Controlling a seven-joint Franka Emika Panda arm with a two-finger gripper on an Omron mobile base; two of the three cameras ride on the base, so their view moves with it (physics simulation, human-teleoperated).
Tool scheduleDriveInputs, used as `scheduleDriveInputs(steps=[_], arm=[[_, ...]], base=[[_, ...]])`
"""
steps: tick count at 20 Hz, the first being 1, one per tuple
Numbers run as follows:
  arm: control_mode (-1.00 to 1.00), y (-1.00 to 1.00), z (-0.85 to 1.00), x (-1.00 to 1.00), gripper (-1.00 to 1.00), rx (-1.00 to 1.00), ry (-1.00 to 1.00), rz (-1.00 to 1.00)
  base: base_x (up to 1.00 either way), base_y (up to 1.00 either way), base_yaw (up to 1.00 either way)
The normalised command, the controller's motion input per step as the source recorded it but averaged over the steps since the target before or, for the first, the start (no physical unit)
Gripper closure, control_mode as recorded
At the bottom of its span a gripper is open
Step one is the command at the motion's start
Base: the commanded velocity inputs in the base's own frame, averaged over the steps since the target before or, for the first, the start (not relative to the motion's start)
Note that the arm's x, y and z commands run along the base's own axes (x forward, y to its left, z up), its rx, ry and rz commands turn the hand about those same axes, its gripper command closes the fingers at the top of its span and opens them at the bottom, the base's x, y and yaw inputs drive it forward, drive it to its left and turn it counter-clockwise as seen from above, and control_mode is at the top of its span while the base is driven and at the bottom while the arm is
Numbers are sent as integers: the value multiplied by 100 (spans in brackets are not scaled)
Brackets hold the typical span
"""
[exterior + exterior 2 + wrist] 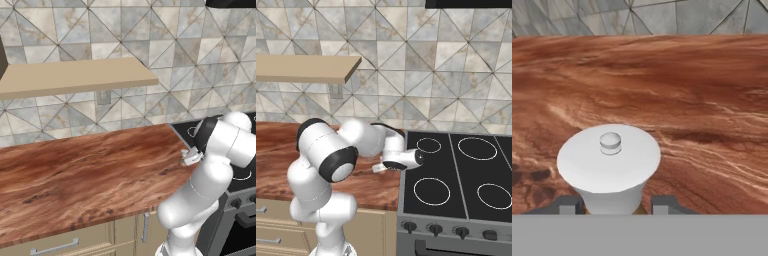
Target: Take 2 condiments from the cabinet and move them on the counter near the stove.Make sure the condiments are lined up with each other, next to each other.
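The pincer [612, 204] has its two dark fingertips [568, 205] standing on either side of the pale shaker [609, 170], one close against each flank of its narrow body, so it looks clamped on the shaker. The shaker's broad white cap [609, 157], with a small round knob at its centre, rises directly ahead of the pincer in the hand view. Whether the shaker's base touches the wood beneath cannot be told.

Under and beyond the pincer spreads the reddish-brown wood-grain tabletop [75, 170], and past its far edge stands the tiled wall of grey and cream triangles [190, 65]. In the left base view the pincer [189, 157] shows as a small pale shape at the end of the white arm [200, 195], hanging over the tabletop's end. The black glass stove [456, 175] with thin white ring burners lies just beside the pincer [378, 168] in the right base view, on the far side of the white hand from it.

High above the pincer and off toward the tabletop's long run, the tan cabinet shelf board [75, 77] juts from the wall. Cream drawers with short metal handles [55, 247] sit below the tabletop's front edge.
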Motion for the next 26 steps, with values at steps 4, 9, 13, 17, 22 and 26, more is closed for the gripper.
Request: scheduleDriveInputs(steps=[4, 9, 13, 17, 22, 26], arm=[[-100, 3, -18, 0, -100, 0, 0, 1], [-100, 0, -2, -1, -100, 0, 0, 0], [-100, 0, 0, -16, -100, 0, -7, 0], [-100, 0, 0, -40, -100, 0, -9, 0], [-100, 0, 0, -24, -100, 0, -8, 0], [-100, 0, 6, -12, -100, 0, -5, 0]], base=[[0, 0, 0], [0, 0, 0], [0, 0, 0], [0, 0, 0], [0, 0, 0], [0, 0, 0]])
